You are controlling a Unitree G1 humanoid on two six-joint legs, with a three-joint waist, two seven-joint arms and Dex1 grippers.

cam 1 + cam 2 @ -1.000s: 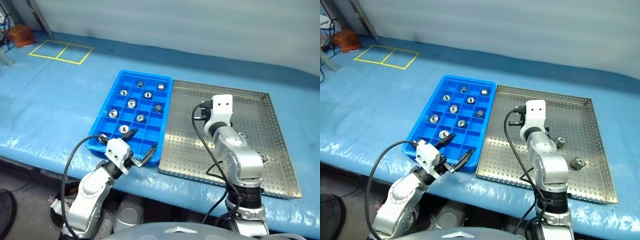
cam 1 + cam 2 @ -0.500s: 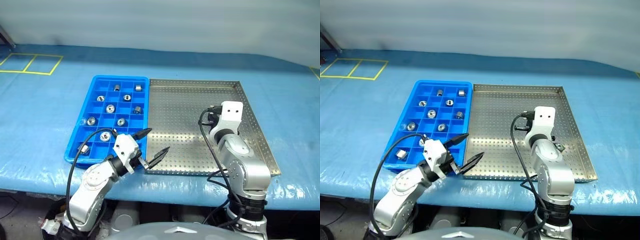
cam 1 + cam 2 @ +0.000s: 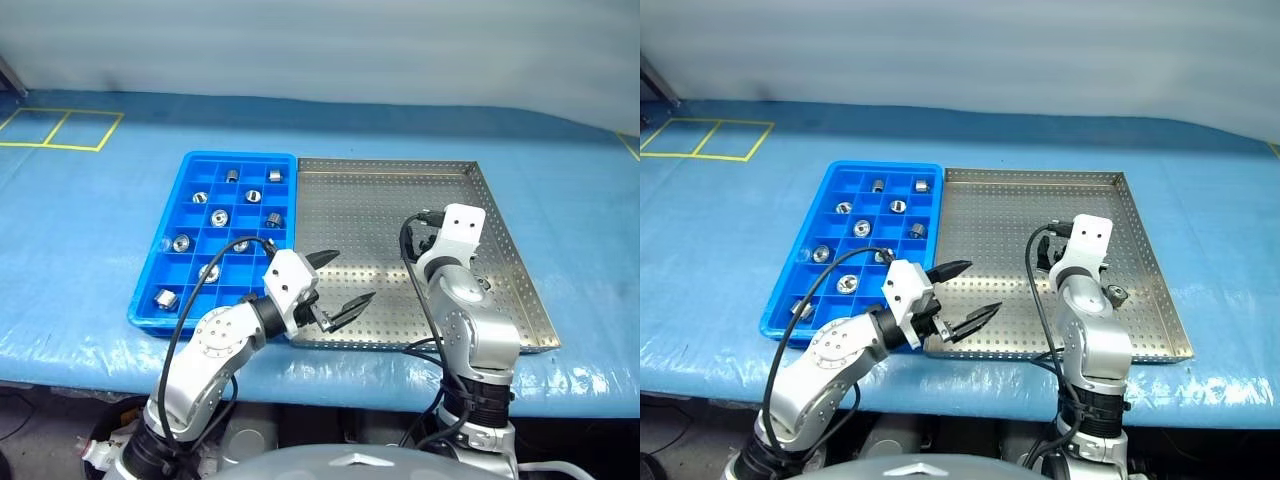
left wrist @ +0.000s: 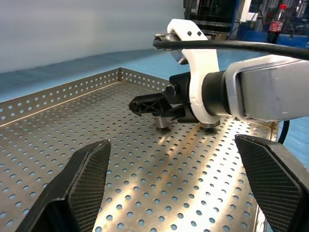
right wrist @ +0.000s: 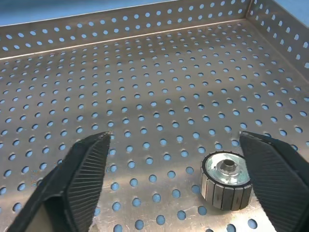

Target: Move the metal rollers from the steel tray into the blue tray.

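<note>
- Left gripper [image 3: 341, 281]: jaws wide, empty; now over the steel tray [image 3: 400, 180] near edge, moved from beside the blue tray [image 3: 172, 270].
- Right gripper [image 5: 175, 181]: jaws wide, empty, roller [image 5: 227, 180] between fingers on steel tray.

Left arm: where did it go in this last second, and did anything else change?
The left gripper swung right, from the blue tray's near edge to over the steel tray's near corner, open and empty throughout. The right gripper kept over the steel tray, open now, a roller lying between its fingers. The blue tray's rollers stayed put.
</note>
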